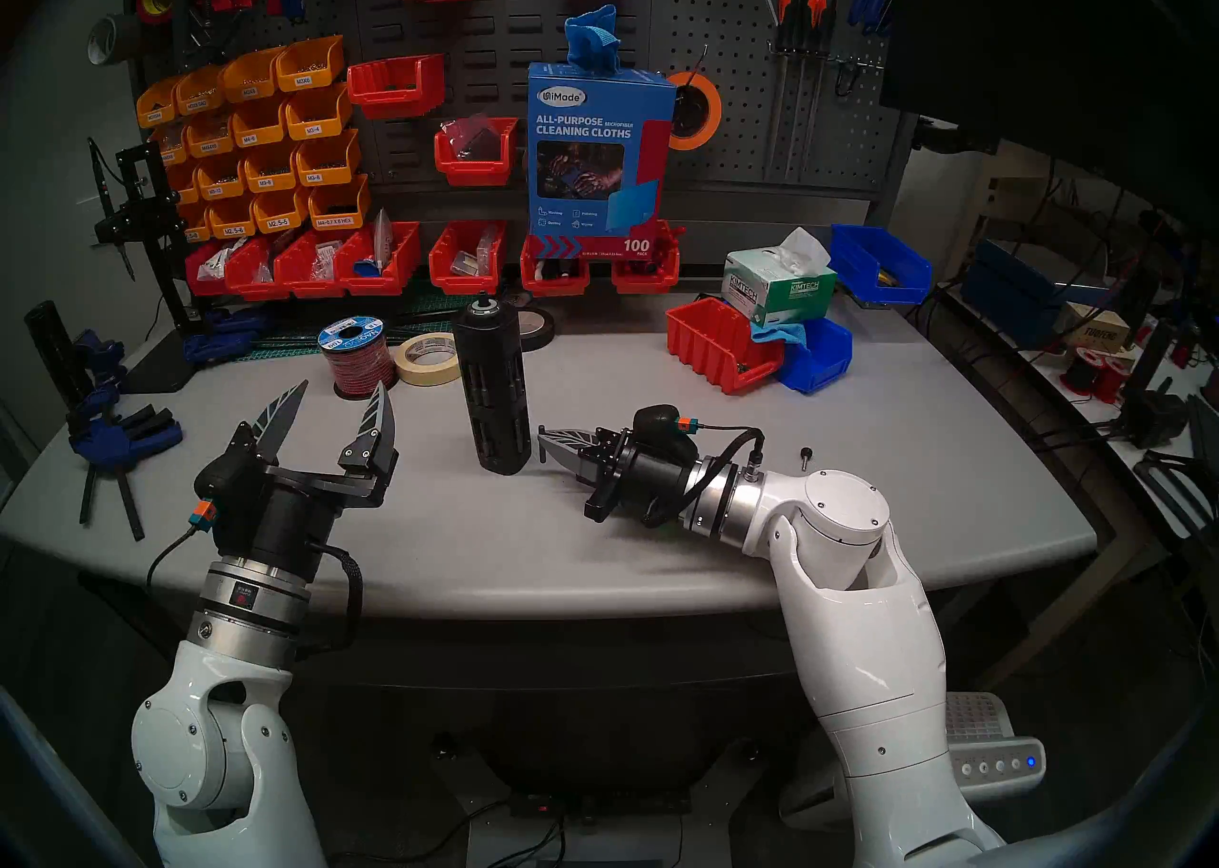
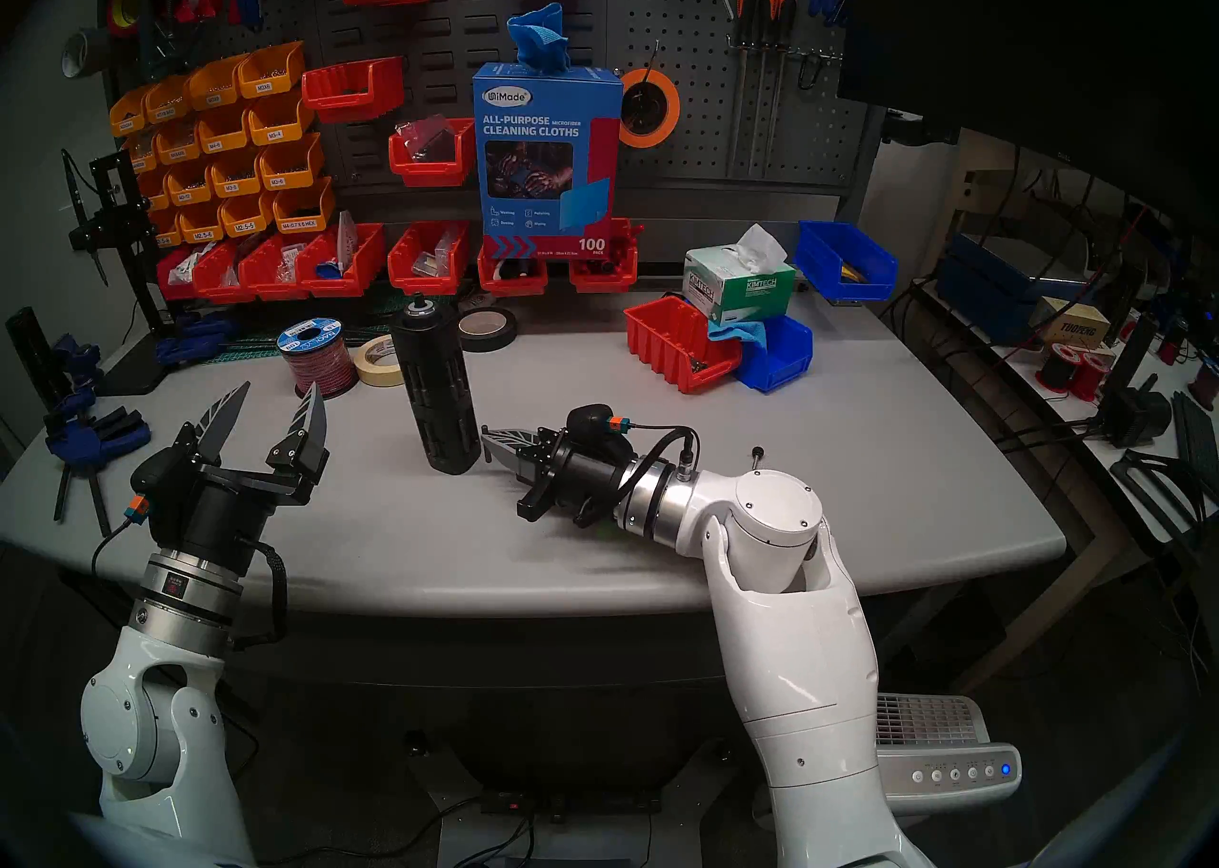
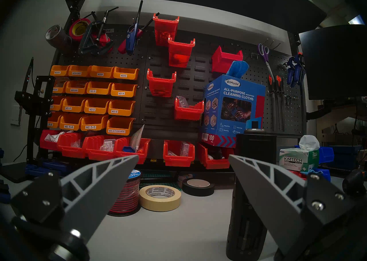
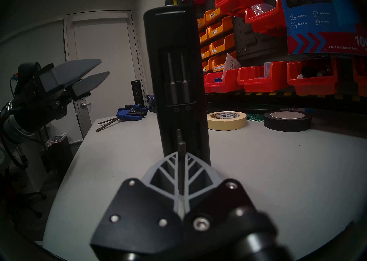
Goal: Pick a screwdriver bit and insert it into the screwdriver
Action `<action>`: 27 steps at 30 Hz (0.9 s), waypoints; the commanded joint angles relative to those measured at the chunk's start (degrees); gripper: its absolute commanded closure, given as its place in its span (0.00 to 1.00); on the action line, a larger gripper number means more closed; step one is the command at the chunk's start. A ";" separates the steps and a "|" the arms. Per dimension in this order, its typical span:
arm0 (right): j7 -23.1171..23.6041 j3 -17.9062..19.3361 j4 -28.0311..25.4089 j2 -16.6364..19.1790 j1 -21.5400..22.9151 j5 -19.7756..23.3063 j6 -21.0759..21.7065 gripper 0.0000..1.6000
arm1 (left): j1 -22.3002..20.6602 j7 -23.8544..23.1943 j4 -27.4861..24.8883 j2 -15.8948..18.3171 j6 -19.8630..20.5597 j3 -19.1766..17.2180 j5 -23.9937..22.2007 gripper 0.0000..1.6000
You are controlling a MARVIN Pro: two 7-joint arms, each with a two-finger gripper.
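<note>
Two grippers of mine are over the grey table (image 1: 857, 451). My right gripper (image 4: 181, 155) lies low, its fingers pressed together on the screwdriver bit (image 4: 181, 165), a thin dark rod standing up between them. Its tips sit just beside the base of the screwdriver (image 1: 491, 385), a tall black slotted cylinder standing upright mid-table, with silvery rods showing in its slots. My left gripper (image 1: 340, 401) hangs to the left, fingers spread apart, holding nothing. Beige tape (image 1: 429, 357) lies farther back.

Left end effector (image 1: 340, 401) agape, right end effector (image 1: 546, 444) clamped
</note>
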 commanded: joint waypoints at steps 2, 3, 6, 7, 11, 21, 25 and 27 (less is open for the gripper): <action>0.39 0.51 -5.93 -0.35 -1.71 1.07 0.00 1.00 | -0.19 0.03 -1.83 -0.08 -0.41 -0.08 -0.14 0.00; 0.43 0.67 -6.59 -0.44 -1.85 1.20 -0.13 1.00 | -0.19 0.03 -1.82 -0.07 -0.41 -0.08 -0.14 0.00; 0.63 0.76 -8.79 -0.34 -1.80 1.03 0.00 1.00 | -0.21 0.02 -1.79 -0.06 -0.41 -0.09 -0.15 0.00; 0.67 0.78 -9.20 -0.32 -1.75 0.95 0.09 1.00 | -0.21 0.02 -1.79 -0.06 -0.41 -0.09 -0.15 0.00; 0.75 0.81 -10.42 -0.37 -1.30 0.71 0.32 1.00 | -0.22 0.02 -1.78 -0.05 -0.41 -0.09 -0.15 0.00; 1.55 1.17 -13.24 -0.54 1.84 0.90 1.95 1.00 | -0.24 0.01 -1.75 -0.04 -0.42 -0.09 -0.15 0.00; 2.13 1.29 -13.85 -0.54 3.63 1.17 3.42 1.00 | -0.25 0.00 -1.74 -0.04 -0.42 -0.09 -0.16 0.00; 2.42 1.42 -14.21 -0.63 4.39 1.41 4.13 1.00 | -0.25 0.00 -1.73 -0.03 -0.42 -0.09 -0.16 0.00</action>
